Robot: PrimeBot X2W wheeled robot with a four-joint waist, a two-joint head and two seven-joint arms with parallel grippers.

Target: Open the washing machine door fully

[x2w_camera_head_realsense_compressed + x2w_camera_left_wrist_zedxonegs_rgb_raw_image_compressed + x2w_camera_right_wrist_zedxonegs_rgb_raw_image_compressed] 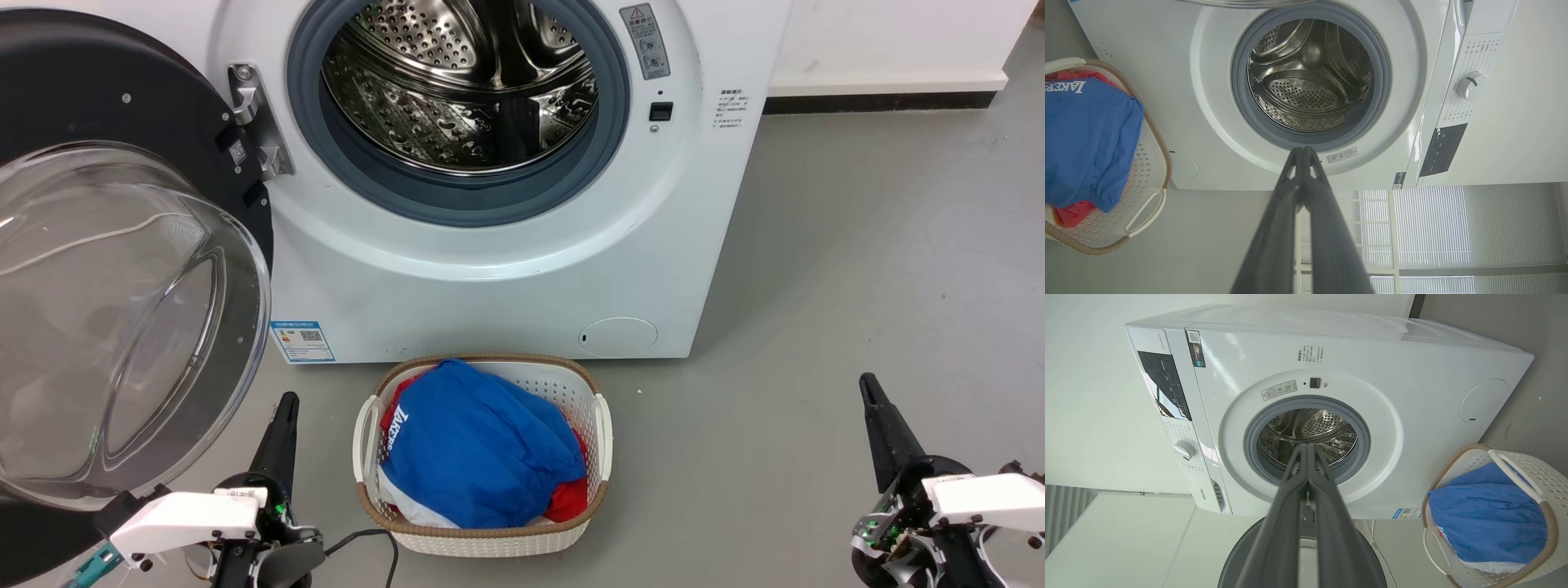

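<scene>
The door (pixel 114 310) stands swung far out on its hinge (pixel 257 122), left of the machine (pixel 506 278), and the drum (pixel 465 90) is bare. I judge the opening step almost or fully done. Both hands are clenched on nothing: the left hand (pixel 286 404) low near the door's rim, the right hand (pixel 867 385) well apart. If more swing is possible, the left hand must push the rim outward. The floor (pixel 816 286) is smooth grey, the wall (pixel 890 33) white; a basket (pixel 482 359) of clothes (pixel 482 441) stands before the machine.

The washing machine door (pixel 122 278) left of the washing machine (pixel 490 282), basket (pixel 482 541) with clothes (pixel 482 445) in front.
</scene>
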